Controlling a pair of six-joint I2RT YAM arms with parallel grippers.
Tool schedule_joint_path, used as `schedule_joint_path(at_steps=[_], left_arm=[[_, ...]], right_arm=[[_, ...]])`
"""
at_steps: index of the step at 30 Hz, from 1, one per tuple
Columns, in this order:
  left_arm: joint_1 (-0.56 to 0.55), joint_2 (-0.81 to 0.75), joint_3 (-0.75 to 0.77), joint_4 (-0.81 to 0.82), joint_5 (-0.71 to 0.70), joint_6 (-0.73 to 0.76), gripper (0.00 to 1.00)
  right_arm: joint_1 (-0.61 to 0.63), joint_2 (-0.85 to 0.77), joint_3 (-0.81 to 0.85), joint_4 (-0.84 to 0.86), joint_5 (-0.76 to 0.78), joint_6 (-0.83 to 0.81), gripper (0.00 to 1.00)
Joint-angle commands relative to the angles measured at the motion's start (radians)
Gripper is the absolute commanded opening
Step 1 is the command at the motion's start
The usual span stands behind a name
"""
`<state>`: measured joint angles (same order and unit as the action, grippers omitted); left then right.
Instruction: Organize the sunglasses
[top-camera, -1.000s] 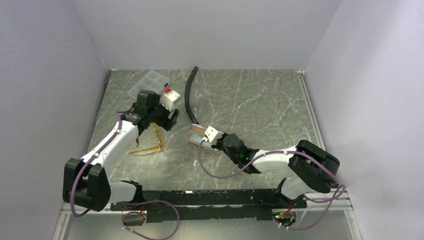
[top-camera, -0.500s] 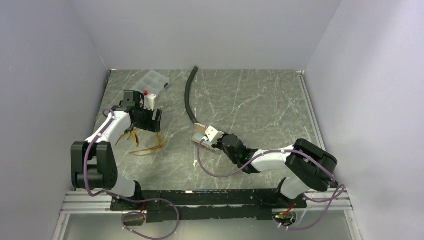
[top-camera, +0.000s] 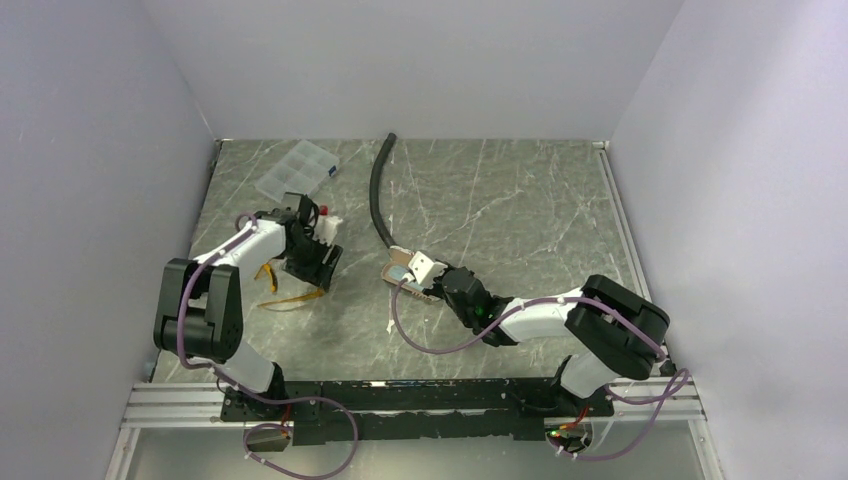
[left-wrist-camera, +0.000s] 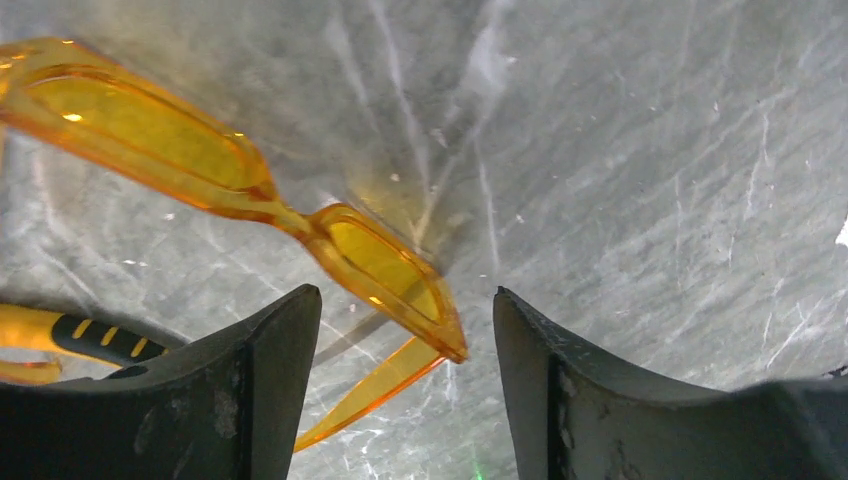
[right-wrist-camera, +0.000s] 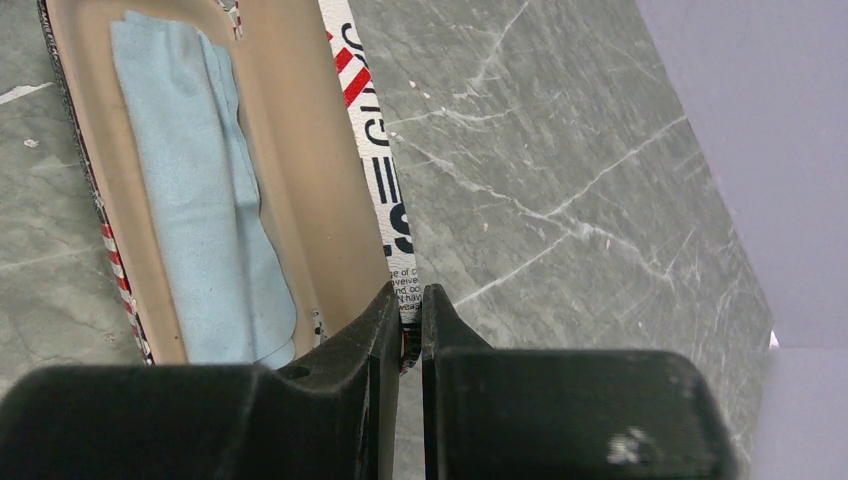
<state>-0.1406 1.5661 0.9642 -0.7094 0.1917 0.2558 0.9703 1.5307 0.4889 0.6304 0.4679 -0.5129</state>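
The sunglasses (left-wrist-camera: 385, 272), with amber-orange lenses and thin orange arms, lie on the grey marble table; in the top view they (top-camera: 293, 297) are at the left. My left gripper (left-wrist-camera: 403, 305) is open just above them, and one lens end sits between its fingers without touching them; in the top view it (top-camera: 318, 266) points down at the table. My right gripper (right-wrist-camera: 410, 308) is shut on the printed edge of the open pouch (right-wrist-camera: 320, 150), which holds a light-blue cloth (right-wrist-camera: 200, 200). The pouch also shows in the top view (top-camera: 398, 270) at mid-table.
A clear plastic compartment box (top-camera: 295, 167) lies at the back left. A black hose (top-camera: 378, 195) runs from the back wall to the pouch. A yellow and black striped piece (left-wrist-camera: 70, 335) lies by my left finger. Walls close in the table on three sides.
My left arm has folded back, and its gripper has come down lower and nearer over the sunglasses. The right arm and the pouch have barely moved.
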Motion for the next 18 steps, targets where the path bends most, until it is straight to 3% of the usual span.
schedule_joint_path(at_steps=[1,5,9,15,18], left_arm=[[-0.027,0.018,0.035,-0.043,-0.053,0.026,0.66],[-0.027,0.002,0.044,-0.042,-0.065,0.03,0.55],[-0.027,-0.024,0.052,-0.052,-0.082,0.043,0.37],[-0.026,-0.059,0.037,-0.046,-0.115,0.071,0.27],[-0.026,-0.065,0.029,-0.047,-0.123,0.089,0.17]], right_arm=[[-0.003,0.0,0.031,0.05,0.023,-0.001,0.0],[-0.003,-0.01,0.025,0.051,0.021,0.002,0.0],[-0.003,-0.012,0.023,0.053,0.023,0.004,0.0],[-0.003,-0.006,0.027,0.046,0.023,0.007,0.0],[-0.004,-0.007,0.028,0.041,0.021,0.01,0.0]])
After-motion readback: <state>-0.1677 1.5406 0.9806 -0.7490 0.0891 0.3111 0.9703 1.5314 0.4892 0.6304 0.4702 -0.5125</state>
